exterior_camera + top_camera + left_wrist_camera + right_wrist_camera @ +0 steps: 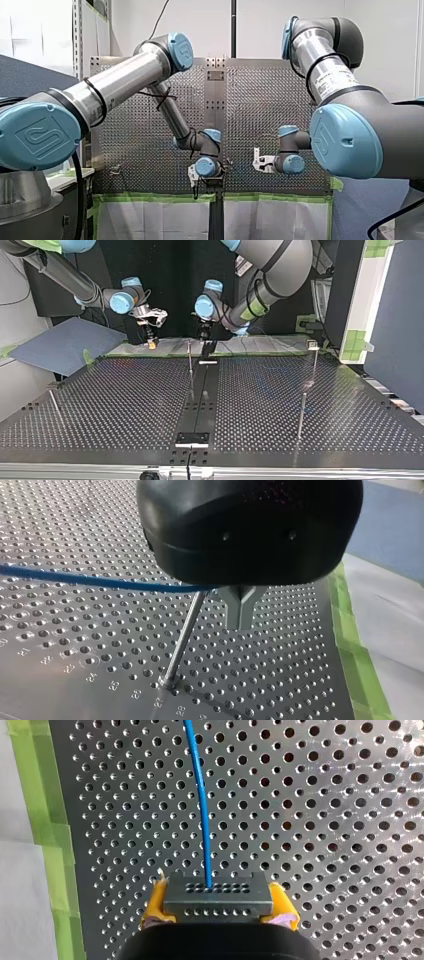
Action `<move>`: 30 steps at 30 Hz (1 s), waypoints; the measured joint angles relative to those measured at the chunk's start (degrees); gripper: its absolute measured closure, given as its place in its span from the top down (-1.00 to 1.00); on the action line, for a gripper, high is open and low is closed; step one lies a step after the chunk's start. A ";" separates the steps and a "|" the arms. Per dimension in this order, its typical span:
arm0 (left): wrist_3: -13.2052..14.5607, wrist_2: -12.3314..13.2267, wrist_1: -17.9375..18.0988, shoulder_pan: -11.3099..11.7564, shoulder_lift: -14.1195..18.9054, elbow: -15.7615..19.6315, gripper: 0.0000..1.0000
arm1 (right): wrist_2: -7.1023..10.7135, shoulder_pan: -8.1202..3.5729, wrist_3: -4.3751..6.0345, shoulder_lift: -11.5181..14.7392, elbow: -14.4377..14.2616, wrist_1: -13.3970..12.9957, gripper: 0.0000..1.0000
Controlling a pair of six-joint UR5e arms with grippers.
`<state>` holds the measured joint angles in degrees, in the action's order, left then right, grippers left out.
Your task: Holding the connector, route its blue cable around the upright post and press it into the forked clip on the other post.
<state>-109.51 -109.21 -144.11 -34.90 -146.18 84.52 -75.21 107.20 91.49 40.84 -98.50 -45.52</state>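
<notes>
As you look across the top view from left to right, my right gripper (151,343) comes first, near the upright post (190,359) and to its left. In the right wrist view its yellow pads (156,901) are closed tight on both sides of the grey connector (218,898). The blue cable (200,800) comes out of the front of the connector. It runs straight ahead over the table (325,820), which is full of little holes. A strip of green tape (42,815) lies along the table's edge.

Just to the right of the post in the top view hangs my left gripper (205,339). In the left wrist view its two grey metal fingers (234,615) meet at the tips, so it is closed. Nothing shows between the tips. There the cable comes in to the top of the post and then hides behind the black gripper. I cannot tell if it goes around the post.

Far to the right of the post stands another thin post (314,367). It has a small piece (312,344) on top, too small to tell its shape.
</notes>
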 joint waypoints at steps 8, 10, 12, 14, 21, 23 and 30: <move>0.16 0.15 -2.31 0.16 -0.25 -2.94 -0.95 | -0.36 -0.36 0.16 0.00 0.11 -0.17 -1.00; 0.15 0.18 -2.65 0.22 -0.26 -3.39 -0.95 | -0.56 -0.44 0.18 0.00 0.15 -0.18 -1.00; 0.11 0.22 -2.79 0.29 -0.26 -3.61 -0.95 | -0.71 -0.50 0.19 0.00 0.21 -0.19 -1.00; 0.04 0.31 -2.81 0.36 -0.30 -3.72 -0.95 | -0.98 -0.55 0.20 0.00 0.27 -0.19 -1.00; -0.17 0.76 -2.74 0.71 -0.34 -3.88 -0.95 | -1.88 -0.90 0.29 0.00 1.22 0.40 -1.00; -0.29 0.99 -2.73 0.90 -0.34 -3.97 -0.95 | -2.00 -1.00 0.18 -0.02 1.73 0.95 -1.00; -0.42 1.30 -2.89 1.40 -0.34 -4.19 -0.95 | -2.14 -1.22 -0.14 -0.07 2.37 1.71 -1.00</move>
<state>-109.94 -107.90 -147.00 -33.50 -146.53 80.33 -77.34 105.98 91.35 40.77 -96.13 -43.82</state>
